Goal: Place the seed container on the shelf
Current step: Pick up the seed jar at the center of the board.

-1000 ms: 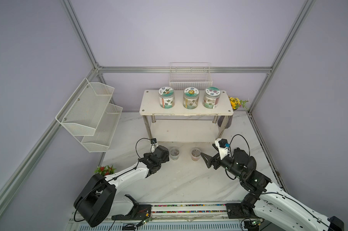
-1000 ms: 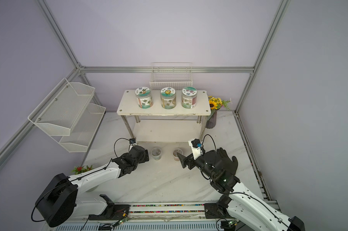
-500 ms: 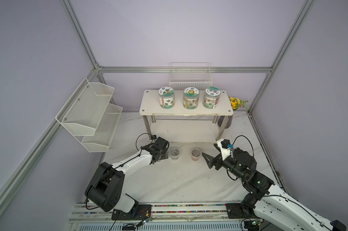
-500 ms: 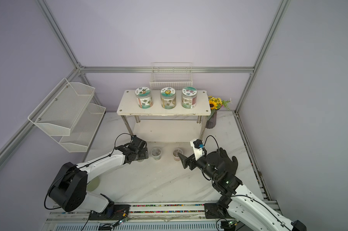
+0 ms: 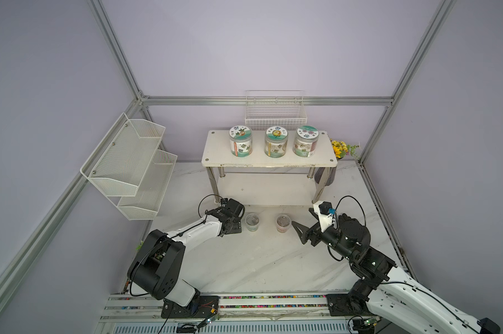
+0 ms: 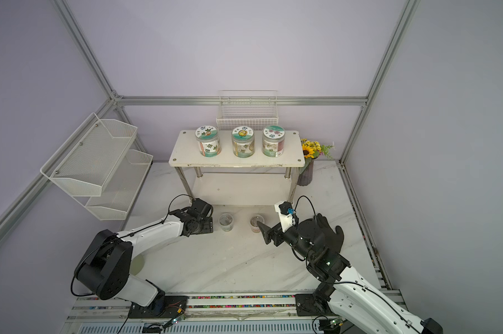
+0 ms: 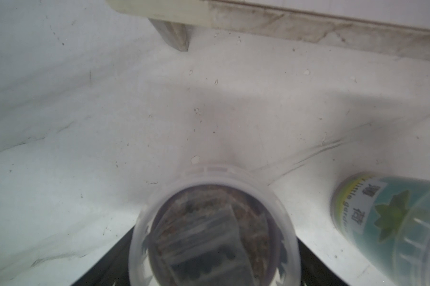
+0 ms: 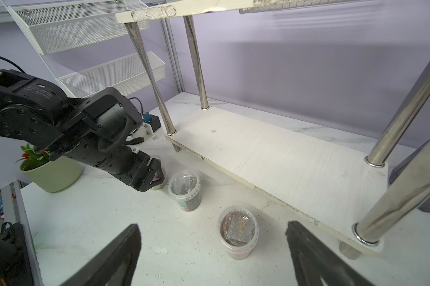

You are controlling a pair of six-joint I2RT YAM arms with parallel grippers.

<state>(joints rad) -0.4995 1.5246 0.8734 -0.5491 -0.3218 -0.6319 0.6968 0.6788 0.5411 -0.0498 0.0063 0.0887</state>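
The left end effector (image 8: 158,180) sits low over the bench (image 5: 244,260), near its middle. Its fingers stand on either side of a clear lidded seed container (image 7: 214,235). This container is upright on the bench, just in front of the lower board of the shelf (image 5: 215,150). Whether the fingers press its sides cannot be told. In both top views the arm hides it.

Just beside it stands a second seed container (image 5: 252,222) with a teal label. Further toward the bench's right edge is a third seed container (image 5: 283,223) with brown contents.

The right end effector (image 8: 212,224) hovers near the third, fingers spread wide and empty.

The shelf stands at the bench's back edge with three labelled jars (image 5: 276,141) on its top board.
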